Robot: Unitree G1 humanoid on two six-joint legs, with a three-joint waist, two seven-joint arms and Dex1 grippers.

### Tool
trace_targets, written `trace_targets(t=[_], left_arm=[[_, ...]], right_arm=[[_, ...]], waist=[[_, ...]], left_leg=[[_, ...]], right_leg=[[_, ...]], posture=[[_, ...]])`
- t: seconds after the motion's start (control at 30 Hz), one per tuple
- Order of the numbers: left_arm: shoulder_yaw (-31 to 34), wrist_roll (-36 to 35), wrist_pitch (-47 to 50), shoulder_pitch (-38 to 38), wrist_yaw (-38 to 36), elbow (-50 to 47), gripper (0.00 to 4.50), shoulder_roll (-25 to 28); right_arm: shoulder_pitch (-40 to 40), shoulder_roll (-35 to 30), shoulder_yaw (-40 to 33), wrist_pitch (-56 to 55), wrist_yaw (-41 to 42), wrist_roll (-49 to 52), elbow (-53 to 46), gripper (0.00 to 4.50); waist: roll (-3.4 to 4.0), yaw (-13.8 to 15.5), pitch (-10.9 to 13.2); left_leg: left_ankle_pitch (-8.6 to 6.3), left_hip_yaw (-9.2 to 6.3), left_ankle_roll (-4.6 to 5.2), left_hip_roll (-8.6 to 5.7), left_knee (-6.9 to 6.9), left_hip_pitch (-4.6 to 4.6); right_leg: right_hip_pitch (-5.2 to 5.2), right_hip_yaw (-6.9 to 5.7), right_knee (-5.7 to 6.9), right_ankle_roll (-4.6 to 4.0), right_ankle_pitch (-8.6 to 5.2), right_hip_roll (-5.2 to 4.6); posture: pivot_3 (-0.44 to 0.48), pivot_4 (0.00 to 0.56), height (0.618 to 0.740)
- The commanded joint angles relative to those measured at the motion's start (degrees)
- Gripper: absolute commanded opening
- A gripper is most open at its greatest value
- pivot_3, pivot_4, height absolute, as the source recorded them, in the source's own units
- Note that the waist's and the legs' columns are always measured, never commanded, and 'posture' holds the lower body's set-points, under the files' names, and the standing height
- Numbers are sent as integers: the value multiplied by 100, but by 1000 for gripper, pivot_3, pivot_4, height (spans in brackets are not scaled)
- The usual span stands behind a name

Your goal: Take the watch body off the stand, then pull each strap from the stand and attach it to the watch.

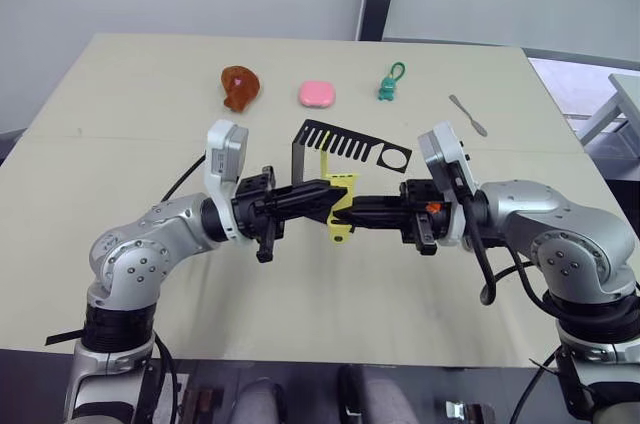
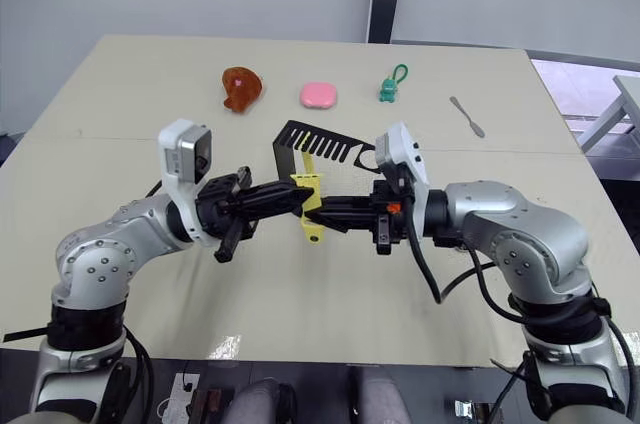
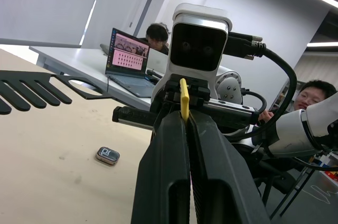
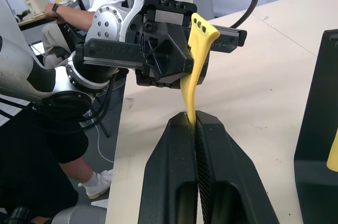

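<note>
A yellow strap (image 1: 340,212) hangs in the air between my two grippers, in front of the black stand (image 1: 345,147). My left gripper (image 1: 328,197) is shut on its upper part and my right gripper (image 1: 353,212) is shut on its lower end. The right wrist view shows the strap (image 4: 195,71) rising out of my closed right fingers (image 4: 174,176) into the left gripper. A second yellow strap (image 1: 326,142) sits on the stand's comb arm. The watch body (image 3: 108,155), small and silver-grey with a dark face, lies on the table in the left wrist view, apart from both grippers.
At the table's far side lie a brown lumpy object (image 1: 240,86), a pink rounded block (image 1: 316,94), a green toy with a loop (image 1: 390,84) and a pale flat tool (image 1: 467,115). People sit at desks beyond the table, one by a laptop (image 3: 127,57).
</note>
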Motion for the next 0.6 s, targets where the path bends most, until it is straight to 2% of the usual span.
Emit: trace_targets(t=[0.03,0.2,0.3,0.4,0.5,0.6], left_arm=[[17,34,-66,-14,-88,-58,73,15],[-34,8,62,-129,-2,19,73,-4],[67,-286,227,-168,211,166,73,-164],[139,-281,174,-63,285,286,916,-289],[102,-357,192,69,178,176,2252,-310],[114,-390,140,95,260,130,2252,-405]], right_arm=[[19,-71,-383,-134,-66,116,-212,0],[49,-24,-358,-127,-111,123,-228,0],[68,8,-367,-125,-165,136,-217,0],[124,37,-412,-89,-229,186,-212,0],[148,35,-454,-53,-257,230,-175,0],[152,16,-458,-47,-269,244,-154,0]], waist=[[0,-2,0],[0,0,0],[0,5,0],[-1,-1,0],[0,-9,1],[0,1,1]], left_leg=[[0,0,0,0,0,0],[0,0,0,0,0,0],[0,-1,0,-1,0,0],[0,-1,0,0,0,0],[0,-1,0,1,-2,-1],[0,-1,0,0,0,0]], right_leg=[[0,0,0,0,0,0],[0,1,0,0,0,0],[0,0,0,0,0,0],[0,0,0,0,0,-1],[-1,0,0,0,0,1],[0,0,0,0,0,0]], posture=[[0,150,740],[0,150,740],[0,150,740],[0,150,740],[0,150,740],[0,150,740]])
